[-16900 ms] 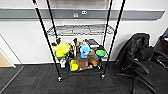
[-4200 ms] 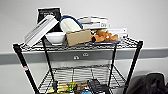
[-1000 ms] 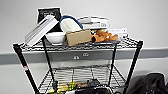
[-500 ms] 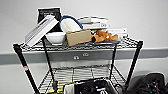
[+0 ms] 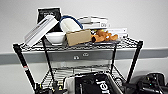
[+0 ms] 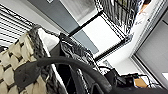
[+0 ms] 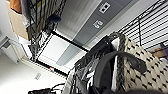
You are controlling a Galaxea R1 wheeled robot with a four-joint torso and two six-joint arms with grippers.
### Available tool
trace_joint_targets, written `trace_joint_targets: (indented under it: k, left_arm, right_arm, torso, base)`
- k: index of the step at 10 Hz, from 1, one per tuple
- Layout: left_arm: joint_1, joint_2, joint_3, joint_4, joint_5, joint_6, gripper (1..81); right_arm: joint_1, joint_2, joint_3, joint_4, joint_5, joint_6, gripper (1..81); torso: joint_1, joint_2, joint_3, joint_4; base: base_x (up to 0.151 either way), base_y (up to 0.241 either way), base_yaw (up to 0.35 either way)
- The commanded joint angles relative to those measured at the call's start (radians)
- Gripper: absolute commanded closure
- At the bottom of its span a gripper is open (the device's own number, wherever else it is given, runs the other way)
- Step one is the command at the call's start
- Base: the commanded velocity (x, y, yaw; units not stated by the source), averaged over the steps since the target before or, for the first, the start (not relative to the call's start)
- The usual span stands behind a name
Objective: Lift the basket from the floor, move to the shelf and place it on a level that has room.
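The small woven beige wicker basket point(image 5: 93, 85) with black-and-white stuff inside is held up just in front of the tall black wire rack's point(image 5: 136, 58) grey wire-grid tier point(image 5: 75, 71), probably 2nd from top. Its wicker side looms in both wrist views point(image 6: 11, 65) point(image 7: 145, 67). Can't tell whether either gripper is spread or pinching.

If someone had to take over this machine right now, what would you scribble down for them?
Hands: can't tell whether either is spread or pinching.
Basket: off the floor, raised in front of the shelf, low in the head view and close in both wrist views.
Top tier: full, with books, a bowl and a cardboard box.
Level below: looks free.
Done: lifting, reaching the shelf.
Left: setting the basket on that level.
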Motion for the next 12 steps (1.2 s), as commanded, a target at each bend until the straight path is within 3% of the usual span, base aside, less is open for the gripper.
trace_joint_targets:
  k: [1, 5, 11, 12]
  left_arm:
    - [-0.200, -0.031, -0.006, 0.036, 0.042, -0.080, 81.1]
    - [-0.296, 0.045, -0.140, 0.036, 0.104, -0.170, 81.1]
    - [-0.436, 0.179, -0.337, 0.036, 0.205, -0.240, 81.1]
    - [-0.447, 0.206, -0.383, 0.036, 0.226, -0.244, 81.1]
  right_arm:
    - [0.179, 0.040, -0.047, 0.069, -0.034, 0.002, 81.1]
    - [0.264, 0.152, -0.190, 0.115, -0.077, 0.002, 81.1]
    - [0.334, 0.333, -0.414, 0.129, -0.086, 0.011, 81.1]
    - [0.354, 0.360, -0.457, 0.130, -0.120, 0.013, 81.1]
  torso:
    - [0.000, 0.000, 0.000, 0.000]
    - [0.000, 0.000, 0.000, 0.000]
    - [0.000, 0.000, 0.000, 0.000]
    - [0.000, 0.000, 0.000, 0.000]
  base:
    - [0.000, 0.000, 0.000]
    - [0.000, 0.000, 0.000]
    - [0.000, 0.000, 0.000]
    - [0.000, 0.000, 0.000]
